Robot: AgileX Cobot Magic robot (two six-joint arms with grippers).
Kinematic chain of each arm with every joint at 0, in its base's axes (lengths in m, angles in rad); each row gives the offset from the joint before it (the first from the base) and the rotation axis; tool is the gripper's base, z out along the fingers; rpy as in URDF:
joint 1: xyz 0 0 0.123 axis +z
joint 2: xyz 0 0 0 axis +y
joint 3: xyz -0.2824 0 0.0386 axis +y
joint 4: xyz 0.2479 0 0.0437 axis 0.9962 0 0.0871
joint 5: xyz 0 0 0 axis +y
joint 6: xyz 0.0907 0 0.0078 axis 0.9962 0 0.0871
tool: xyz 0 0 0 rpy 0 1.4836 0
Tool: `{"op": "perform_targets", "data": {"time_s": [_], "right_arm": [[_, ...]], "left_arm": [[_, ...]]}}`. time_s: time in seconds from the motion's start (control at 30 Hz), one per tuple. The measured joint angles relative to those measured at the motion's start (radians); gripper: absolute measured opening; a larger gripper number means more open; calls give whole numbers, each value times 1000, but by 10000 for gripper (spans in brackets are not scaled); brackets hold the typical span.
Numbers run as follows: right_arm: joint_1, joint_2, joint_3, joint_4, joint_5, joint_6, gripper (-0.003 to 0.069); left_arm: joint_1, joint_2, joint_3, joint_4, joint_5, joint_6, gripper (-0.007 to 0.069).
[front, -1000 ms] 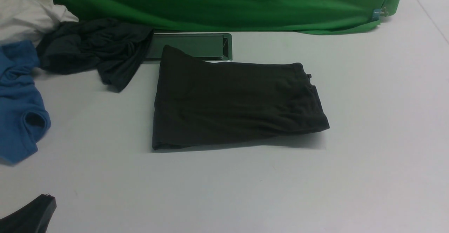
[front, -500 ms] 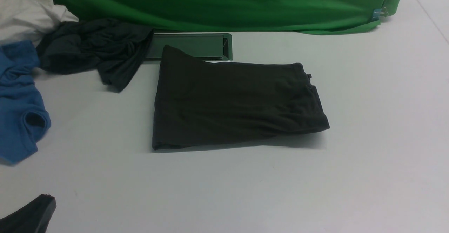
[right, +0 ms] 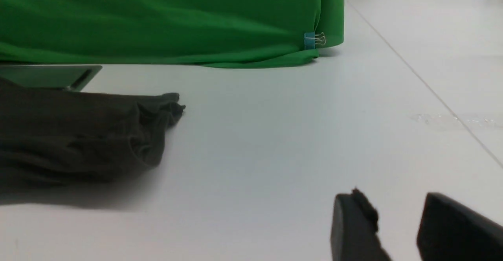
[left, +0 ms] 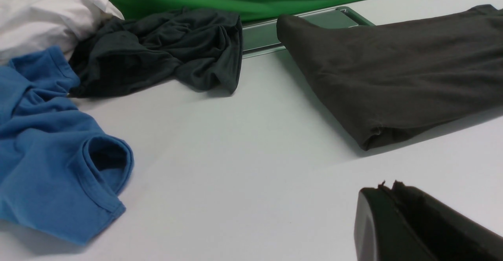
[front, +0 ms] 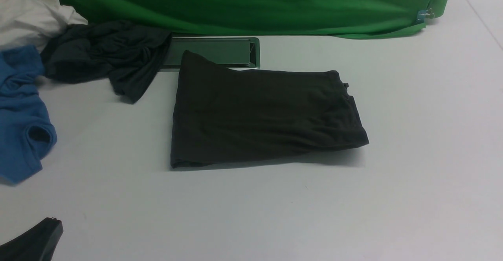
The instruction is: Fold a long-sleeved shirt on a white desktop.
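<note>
The left gripper (left: 387, 192) is clenched on nothing, and the right gripper (right: 397, 217) stands parted and empty. The shirt (front: 259, 115) lies folded mid-desktop (front: 412, 174), its far left corner overlapping a metal tray (front: 220, 50) (near the far edge). I judge a further fold could snag there, or drag the dark grey garment (front: 106, 52) alongside.

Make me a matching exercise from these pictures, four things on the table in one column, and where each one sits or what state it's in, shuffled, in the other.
Things:
1. very dark brownish-black long-sleeved shirt
2. blue cotton garment
3. black left gripper
4. small blue binder clip

States:
A. pinned on the green fabric backdrop's right end
B. folded into a flat rectangle mid-table
C. crumpled at the left edge
D. shut, holding nothing

Pairs: 1-B, 2-C, 3-D, 4-A
</note>
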Motion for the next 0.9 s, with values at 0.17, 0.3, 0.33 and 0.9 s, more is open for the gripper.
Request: {"op": "perform_targets", "data": {"time_s": [0.17,0.3,0.33,0.9], "right_arm": [[0,0,0,3,0,-9,238],[-1,0,0,16,0,-10,238],[-1,0,0,18,0,-10,238],[-60,0,0,42,8,-41,239]], "left_arm": [[0,0,0,0,0,0,36],[0,0,0,0,0,0,36],[0,0,0,0,0,0,36],[0,0,0,0,0,0,36]]}}
